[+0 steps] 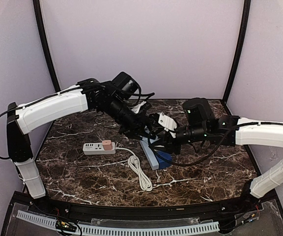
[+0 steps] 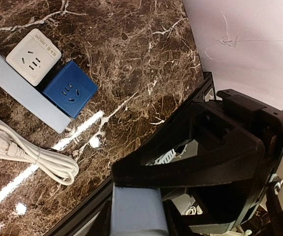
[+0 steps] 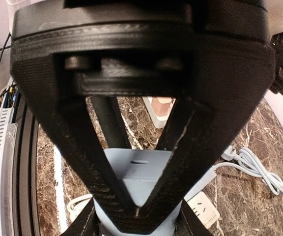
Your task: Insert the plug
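The plug (image 3: 141, 167) is a light-blue block held above the table where the two arms meet. My right gripper (image 3: 139, 211) is shut on it, its black fingers meeting in a V across the block. My left gripper (image 2: 136, 221) is closing its dark fingers on both sides of the same plug (image 2: 134, 204). In the top view the left gripper (image 1: 151, 129) and right gripper (image 1: 167, 142) meet tip to tip and mostly hide the plug. Below on the table stand a blue cube socket (image 2: 70, 95) and a white cube socket (image 2: 33, 56).
A light-blue bar (image 1: 150, 155) lies beside the blue cube socket (image 1: 164, 158). A white power strip (image 1: 95, 148) with a pink piece (image 1: 106, 144) on it lies to the left. A coiled white cable (image 1: 139, 172) lies toward the front edge.
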You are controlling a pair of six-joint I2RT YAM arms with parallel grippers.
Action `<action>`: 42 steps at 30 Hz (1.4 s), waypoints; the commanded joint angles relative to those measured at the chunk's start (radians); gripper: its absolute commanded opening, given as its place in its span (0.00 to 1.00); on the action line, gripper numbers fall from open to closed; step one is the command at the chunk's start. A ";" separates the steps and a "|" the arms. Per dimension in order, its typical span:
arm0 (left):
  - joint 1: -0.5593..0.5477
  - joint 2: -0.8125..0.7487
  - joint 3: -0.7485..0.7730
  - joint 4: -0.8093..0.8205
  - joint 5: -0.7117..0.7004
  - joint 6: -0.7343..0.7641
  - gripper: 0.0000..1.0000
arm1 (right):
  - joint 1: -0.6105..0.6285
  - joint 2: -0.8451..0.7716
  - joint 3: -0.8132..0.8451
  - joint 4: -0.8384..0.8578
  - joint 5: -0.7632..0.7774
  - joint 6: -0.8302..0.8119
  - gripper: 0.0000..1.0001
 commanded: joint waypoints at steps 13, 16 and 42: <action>-0.005 0.021 0.027 -0.032 -0.028 0.021 0.01 | 0.012 -0.001 0.032 -0.018 0.116 -0.008 0.06; -0.005 0.005 0.001 -0.009 -0.052 -0.013 0.01 | 0.012 -0.010 0.028 -0.019 0.137 -0.005 0.15; 0.011 -0.101 -0.162 0.042 -0.212 -0.099 0.01 | 0.011 -0.094 -0.103 0.054 0.437 0.100 0.99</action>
